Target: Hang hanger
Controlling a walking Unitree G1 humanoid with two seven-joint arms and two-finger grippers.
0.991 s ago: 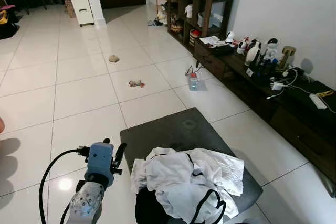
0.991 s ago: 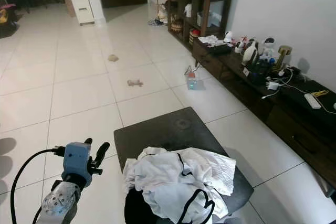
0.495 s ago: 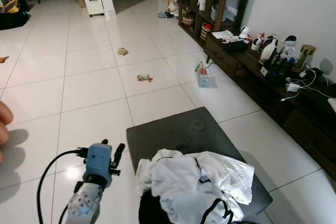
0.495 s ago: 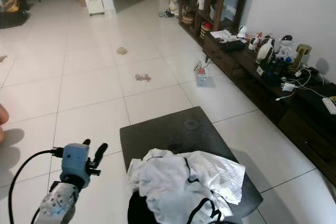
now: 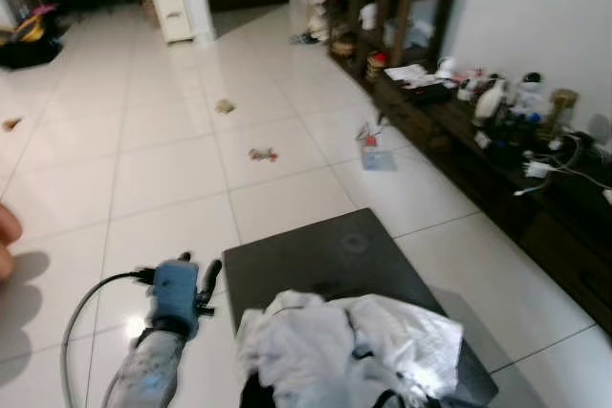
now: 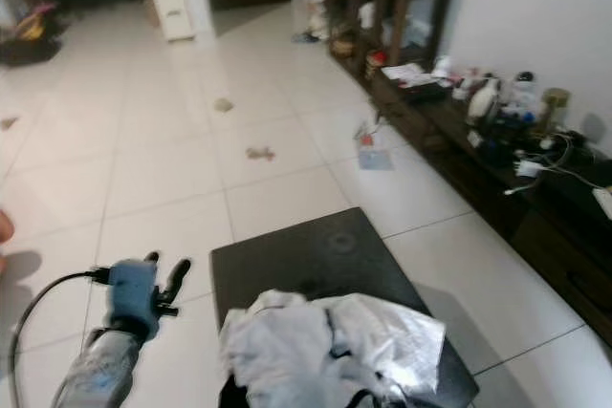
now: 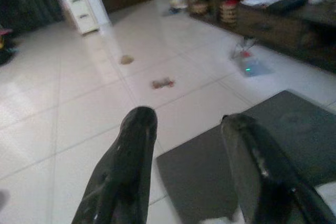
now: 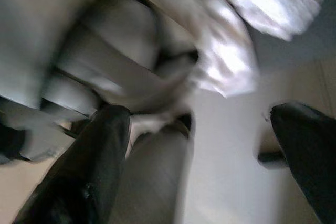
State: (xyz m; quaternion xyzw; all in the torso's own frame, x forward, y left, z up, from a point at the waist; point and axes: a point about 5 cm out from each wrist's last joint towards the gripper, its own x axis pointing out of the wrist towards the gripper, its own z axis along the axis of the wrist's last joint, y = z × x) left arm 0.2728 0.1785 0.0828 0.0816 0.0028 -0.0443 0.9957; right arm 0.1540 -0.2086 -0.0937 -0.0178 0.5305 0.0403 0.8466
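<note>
Writing: none legible | left gripper (image 7: 186,129) spread left of stool (image 5: 316,255) | right gripper (image 8: 202,145) spread beside clothes (image 5: 349,346)

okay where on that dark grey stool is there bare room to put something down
The far half of the dark grey stool is bare, bordered by the white floor tiles beyond and the pile of white clothes on the near side. The near half is crowded with that pile. The left gripper hangs beside the stool's left edge.
</note>
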